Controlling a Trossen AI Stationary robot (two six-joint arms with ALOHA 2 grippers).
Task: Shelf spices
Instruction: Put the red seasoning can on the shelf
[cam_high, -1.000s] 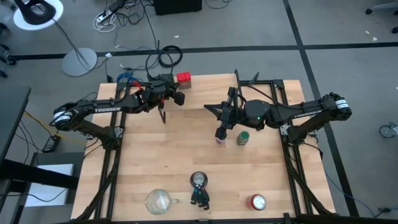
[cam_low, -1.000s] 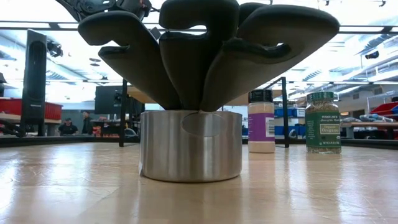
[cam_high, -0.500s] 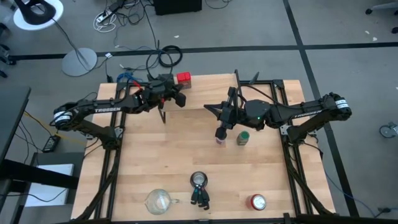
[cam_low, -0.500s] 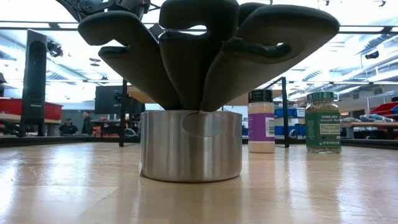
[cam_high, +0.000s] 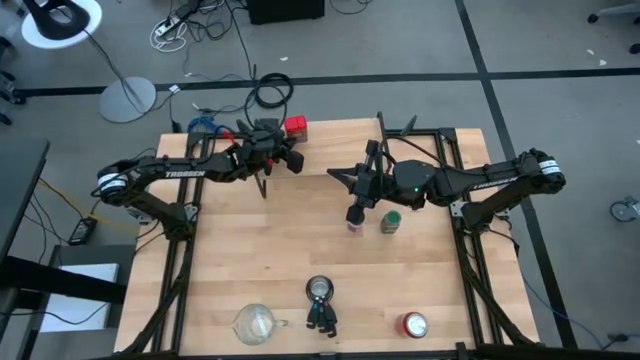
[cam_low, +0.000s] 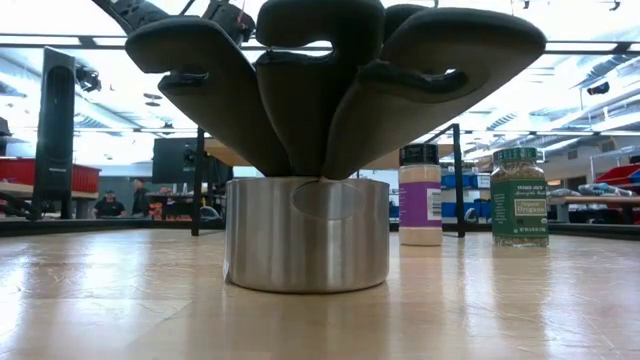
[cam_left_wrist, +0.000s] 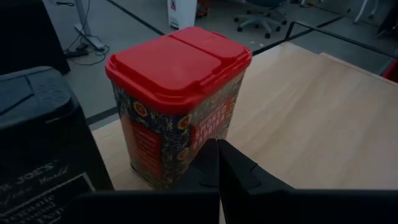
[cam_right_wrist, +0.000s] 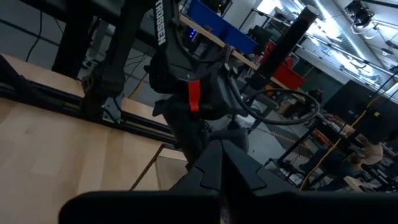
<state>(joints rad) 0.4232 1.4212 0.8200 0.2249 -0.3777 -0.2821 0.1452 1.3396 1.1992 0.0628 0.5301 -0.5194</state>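
1. The left gripper (cam_high: 287, 157) sits in the upper middle of the overhead frame, its fingers (cam_left_wrist: 217, 163) pressed together with nothing between them, right beside the red square tin (cam_high: 295, 126).
2. That red tin (cam_left_wrist: 177, 99) stands upright on the shelf's (cam_left_wrist: 305, 118) light board, and a dark tin (cam_left_wrist: 40, 134) stands just to its side at the left edge of the left wrist frame.
3. The right gripper (cam_high: 353, 213) is at the centre of the overhead frame, closed and empty, up and to the left of the purple-labelled jar (cam_high: 354, 227).
4. The green jar (cam_high: 392, 221) stands upright on the table (cam_high: 250, 260), just right of the purple-labelled jar; neither is on the shelf.
5. From table height both jars show right of centre, purple-labelled (cam_low: 420, 195) and green (cam_low: 519, 196).
6. Lower in the overhead frame are a steel cup of dark utensils (cam_high: 320, 292), a clear glass cup (cam_high: 253, 322) and a red-topped can (cam_high: 414, 324).
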